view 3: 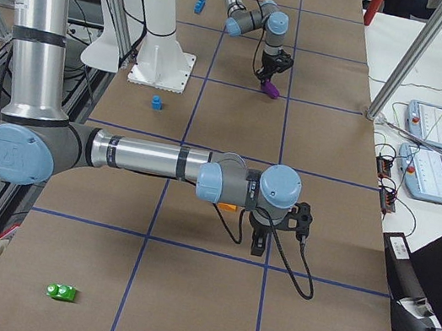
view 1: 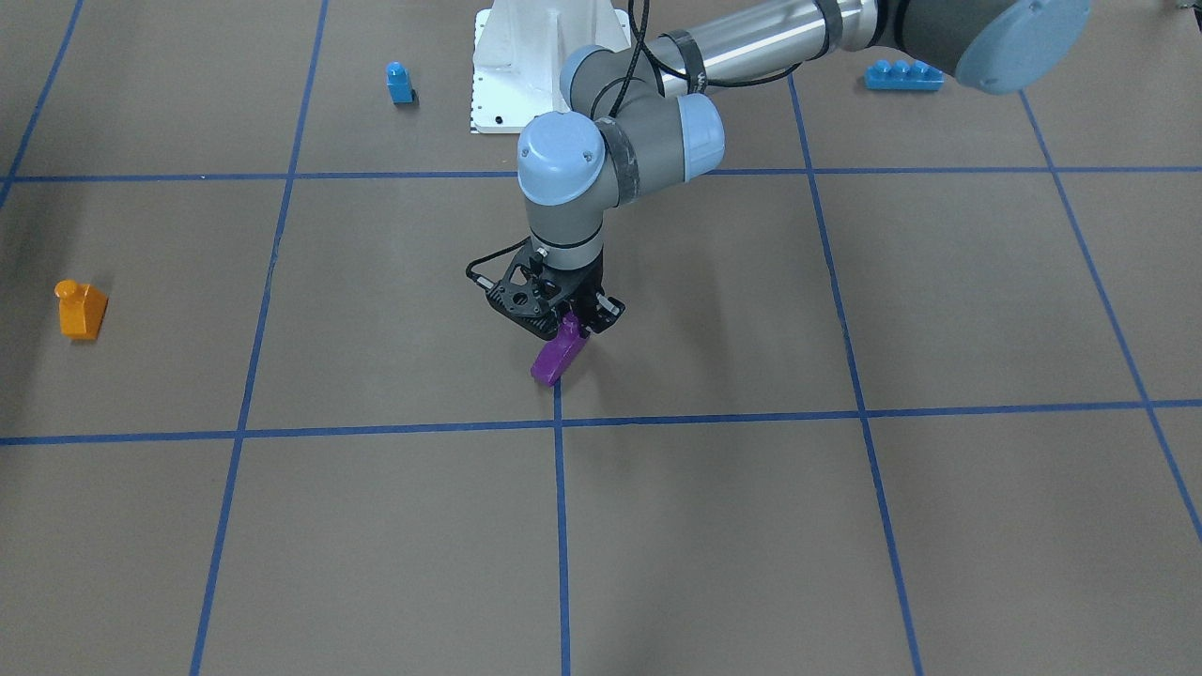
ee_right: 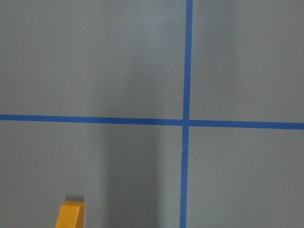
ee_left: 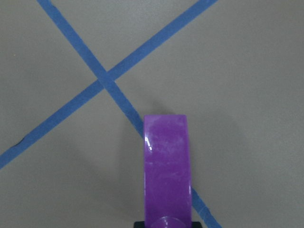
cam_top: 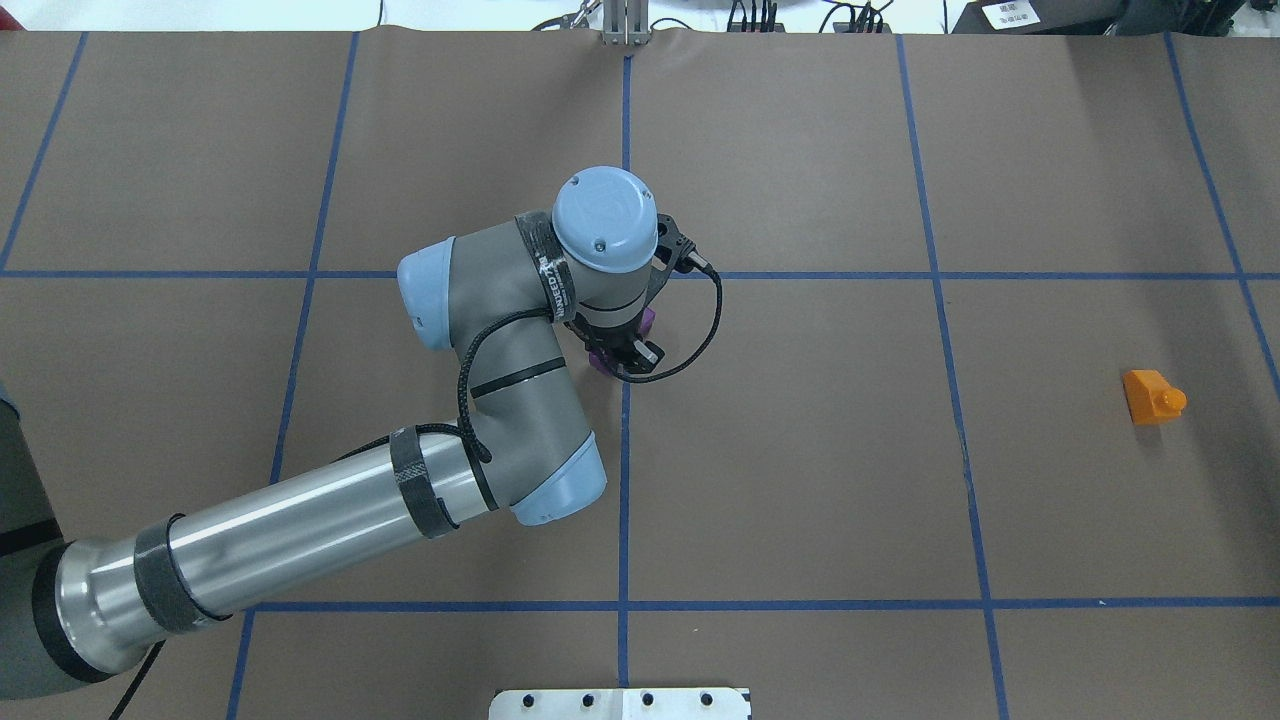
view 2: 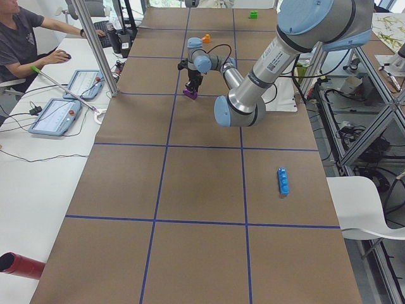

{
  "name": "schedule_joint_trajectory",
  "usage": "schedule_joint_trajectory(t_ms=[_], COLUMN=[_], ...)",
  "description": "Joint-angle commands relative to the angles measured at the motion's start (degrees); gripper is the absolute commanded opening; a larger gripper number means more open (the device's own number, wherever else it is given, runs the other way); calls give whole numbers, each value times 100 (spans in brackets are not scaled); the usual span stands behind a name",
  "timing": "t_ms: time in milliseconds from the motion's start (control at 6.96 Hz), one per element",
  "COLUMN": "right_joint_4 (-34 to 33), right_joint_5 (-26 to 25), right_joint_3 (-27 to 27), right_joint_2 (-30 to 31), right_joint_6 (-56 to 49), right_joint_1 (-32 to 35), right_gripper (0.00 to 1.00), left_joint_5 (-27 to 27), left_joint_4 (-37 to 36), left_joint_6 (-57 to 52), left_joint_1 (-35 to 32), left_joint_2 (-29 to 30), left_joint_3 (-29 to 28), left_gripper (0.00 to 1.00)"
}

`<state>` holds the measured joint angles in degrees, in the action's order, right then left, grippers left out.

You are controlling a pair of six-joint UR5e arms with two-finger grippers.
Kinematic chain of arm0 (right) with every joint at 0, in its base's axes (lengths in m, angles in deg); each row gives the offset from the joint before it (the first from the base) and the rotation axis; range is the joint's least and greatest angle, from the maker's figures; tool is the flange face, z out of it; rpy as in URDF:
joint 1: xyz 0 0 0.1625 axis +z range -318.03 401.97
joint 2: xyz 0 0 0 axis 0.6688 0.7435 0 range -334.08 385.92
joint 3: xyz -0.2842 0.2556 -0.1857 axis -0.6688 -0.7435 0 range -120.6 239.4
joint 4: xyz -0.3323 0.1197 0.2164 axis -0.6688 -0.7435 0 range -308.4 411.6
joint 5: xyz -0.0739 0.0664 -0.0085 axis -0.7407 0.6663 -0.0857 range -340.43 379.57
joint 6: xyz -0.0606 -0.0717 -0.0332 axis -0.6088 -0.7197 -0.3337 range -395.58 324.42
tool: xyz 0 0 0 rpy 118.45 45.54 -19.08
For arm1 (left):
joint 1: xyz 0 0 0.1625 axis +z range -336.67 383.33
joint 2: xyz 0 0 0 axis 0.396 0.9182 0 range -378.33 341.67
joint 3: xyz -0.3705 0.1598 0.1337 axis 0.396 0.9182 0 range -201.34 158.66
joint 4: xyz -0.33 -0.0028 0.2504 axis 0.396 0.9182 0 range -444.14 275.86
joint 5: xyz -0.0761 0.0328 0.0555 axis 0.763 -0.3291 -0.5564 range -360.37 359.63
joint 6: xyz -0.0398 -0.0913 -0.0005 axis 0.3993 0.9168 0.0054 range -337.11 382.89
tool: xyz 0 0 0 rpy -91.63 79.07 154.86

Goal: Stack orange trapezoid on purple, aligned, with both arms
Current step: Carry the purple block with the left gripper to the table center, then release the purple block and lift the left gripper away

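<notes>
Left gripper (view 1: 569, 327) was clenched on the stud end of the purple block (view 1: 554, 359), which was just beside a blue tape crossing (view 1: 560, 422) mid-table; whether it touched the table couldn't be told. Orange block (cam_top: 1152, 396) stood alone, well apart at 3 o'clock of the purple block in the overhead view. Right gripper (view 3: 259, 242) hung over the table near the orange block, clenched or released couldn't be told.

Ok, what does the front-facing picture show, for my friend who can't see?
The left arm's pincer grips a purple block near the middle of the brown table. An orange block sits far to the view's left.
</notes>
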<state>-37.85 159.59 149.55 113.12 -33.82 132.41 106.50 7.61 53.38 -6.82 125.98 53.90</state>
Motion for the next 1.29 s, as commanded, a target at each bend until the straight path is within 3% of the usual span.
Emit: schedule_joint_trajectory(t_ms=[0,431,718,862,1149], right_joint_4=[24,25,60,77,706], right_joint_5=[51,96,0,8,-499], right_joint_3=[-41,38,412,616,722], right_joint_2=[-1,-185,-247,-221,145], right_joint_6=[0,26,874,1523,2402], right_joint_1=[0,-52,-761,-1008,-1562], right_gripper=[100,100,100,100,100], left_joint_5=[0,209,666,746,765], left_joint_4=[150,-41,-593,-1049,-1203], left_joint_6=[97,53,0,-104,-570], left_joint_1=[-8,-708,-1481,-1737,-2081], left_joint_2=[1,1,-78,-253,-955], left_joint_3=[61,280,832,1244,1905], left_gripper=[100,100,100,100,100])
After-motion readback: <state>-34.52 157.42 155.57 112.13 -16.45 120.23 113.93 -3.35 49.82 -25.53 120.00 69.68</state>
